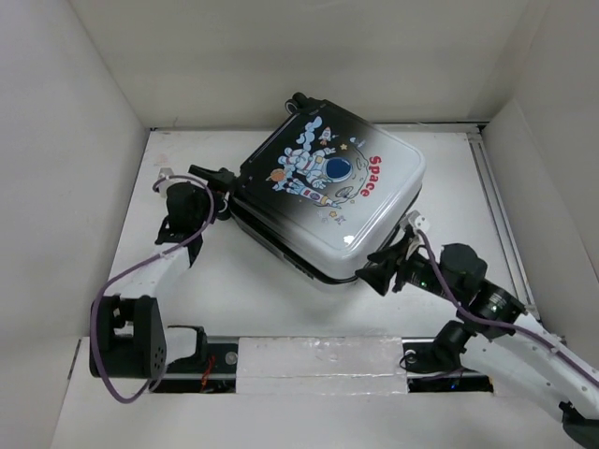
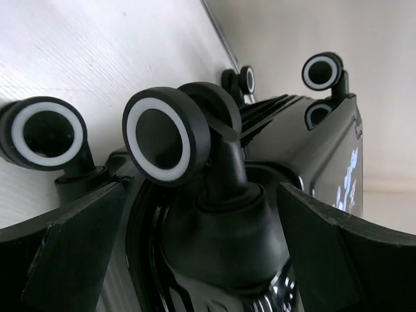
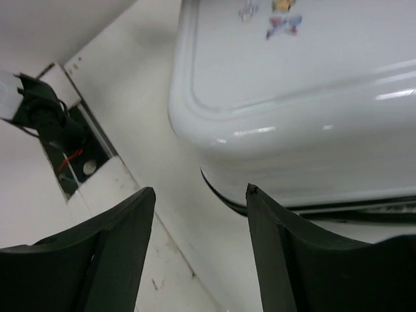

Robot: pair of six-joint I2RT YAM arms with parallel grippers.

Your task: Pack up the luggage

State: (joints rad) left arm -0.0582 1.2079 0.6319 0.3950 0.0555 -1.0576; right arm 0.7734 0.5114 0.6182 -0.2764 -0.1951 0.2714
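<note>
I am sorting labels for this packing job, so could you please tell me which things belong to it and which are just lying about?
Belongs to the job: the luggage, its caster wheels, left pincer, right pincer.
Just there: table, purple cable, rail along the table's right edge.

Left gripper (image 1: 221,178) and right gripper (image 1: 382,273) flanked the luggage (image 1: 328,187), jaws apart.
The left sat at its wheeled end, fingers (image 2: 78,253) spread wide, gripping nothing; the right, held higher, aimed parted fingers (image 3: 97,260) at its near white corner.
</note>
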